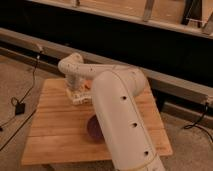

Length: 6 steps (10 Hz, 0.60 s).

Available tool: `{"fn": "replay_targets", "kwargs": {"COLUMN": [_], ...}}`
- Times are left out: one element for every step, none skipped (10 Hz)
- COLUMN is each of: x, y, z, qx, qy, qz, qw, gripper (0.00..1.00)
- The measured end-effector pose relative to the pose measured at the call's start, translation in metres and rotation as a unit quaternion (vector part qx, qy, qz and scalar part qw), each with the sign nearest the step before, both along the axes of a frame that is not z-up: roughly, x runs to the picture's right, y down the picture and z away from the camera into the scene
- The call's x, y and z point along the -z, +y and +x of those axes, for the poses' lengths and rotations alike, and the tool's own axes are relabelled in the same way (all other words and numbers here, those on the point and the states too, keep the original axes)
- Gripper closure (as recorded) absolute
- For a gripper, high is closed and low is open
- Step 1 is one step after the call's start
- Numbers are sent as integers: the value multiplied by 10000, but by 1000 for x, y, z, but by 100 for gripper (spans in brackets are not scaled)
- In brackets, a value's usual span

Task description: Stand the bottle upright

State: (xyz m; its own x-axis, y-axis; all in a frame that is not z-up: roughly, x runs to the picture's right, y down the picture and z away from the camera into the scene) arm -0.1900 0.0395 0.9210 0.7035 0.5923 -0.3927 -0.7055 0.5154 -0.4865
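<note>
My white arm (117, 115) reaches across the wooden table (55, 135) to its far left part. The gripper (75, 95) points down there, low over the tabletop. A pale, whitish thing (79, 98) that looks like the bottle lies right under the gripper, mostly hidden by it. I cannot tell whether the bottle is upright or lying, or whether it is held.
A purple bowl (93, 129) sits mid-table, half hidden behind my arm. A small orange thing (88, 85) shows just behind the wrist. A metal rail (170, 82) runs behind the table. Cables and a black box (19, 107) lie on the floor at left.
</note>
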Motion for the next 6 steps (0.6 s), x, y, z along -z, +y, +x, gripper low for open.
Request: {"fn": "replay_targets", "kwargs": {"x": [-1,-1,-3,-4,-6,-8], "y": [0,1,4,7,11,19], "z": [-4,-6,-9,-12,-14,-10], "qx": [4,-4,-18,-45,-75,-87], "qy": [-43,-75,-113,-147,-184,-146], "qz": [-6,-17,-53,-97,-140,-247], "qw": [10000,10000,9999,9998,9997,9996], "gripper": [38,38,38,38,38,38]}}
